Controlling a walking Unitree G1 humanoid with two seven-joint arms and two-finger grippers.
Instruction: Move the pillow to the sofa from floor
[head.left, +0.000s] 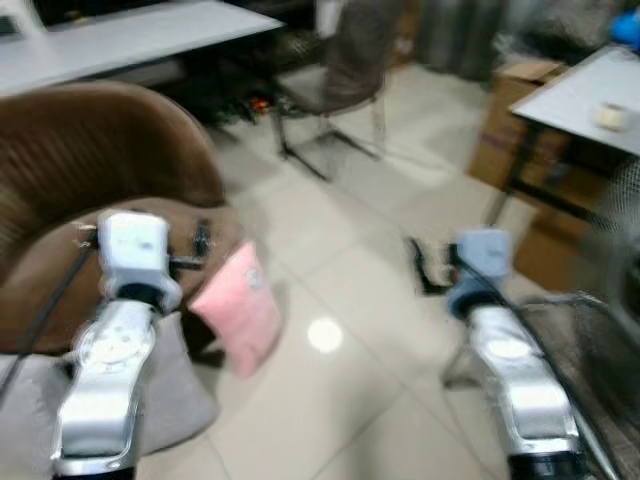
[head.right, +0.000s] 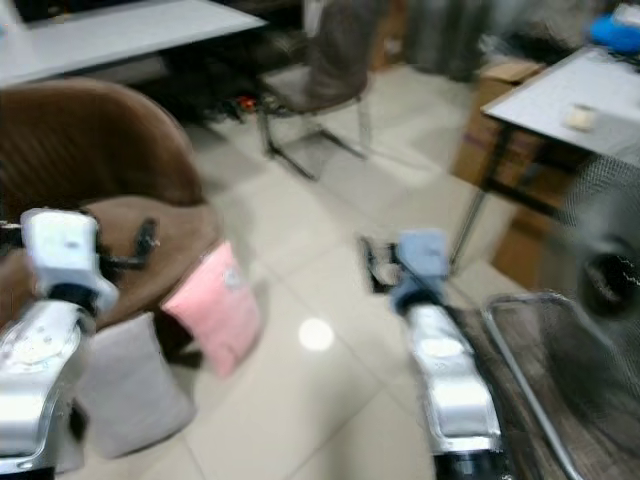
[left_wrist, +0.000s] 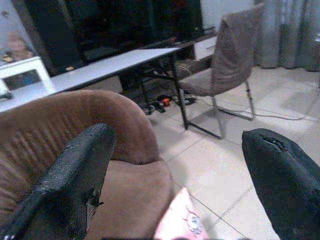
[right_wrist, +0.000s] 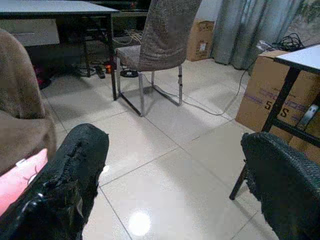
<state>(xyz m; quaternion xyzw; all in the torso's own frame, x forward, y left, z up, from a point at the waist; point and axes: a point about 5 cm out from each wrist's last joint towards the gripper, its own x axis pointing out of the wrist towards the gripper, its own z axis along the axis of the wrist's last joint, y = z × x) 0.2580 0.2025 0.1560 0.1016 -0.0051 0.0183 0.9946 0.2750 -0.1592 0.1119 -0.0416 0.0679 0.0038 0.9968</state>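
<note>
Now – pillow (head.left: 238, 308) leans against sofa (head.left: 90, 200) front edge on floor (head.left: 340, 400) | left gripper (left_wrist: 180, 170), right gripper (right_wrist: 175, 175) – both spread, holding nothing

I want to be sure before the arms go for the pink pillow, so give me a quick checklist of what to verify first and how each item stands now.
1. Pillow located: ok. The pink pillow stands on the tiled floor, leaning at the front of the brown sofa.
2. Left pincer ready: ok, fingers spread wide, nothing between them.
3. Right pincer ready: ok, fingers apart and holding nothing.
4. Contact with the pillow: not ok, neither pincer touches it yet.
5. Room on the sofa seat: ok, bare brown cushion shows behind the pillow.
6. Steady view: not ok, both eye views are blurred.
7. Grey cushion beside the pillow: cannot tell whether it touches the pillow.
</note>
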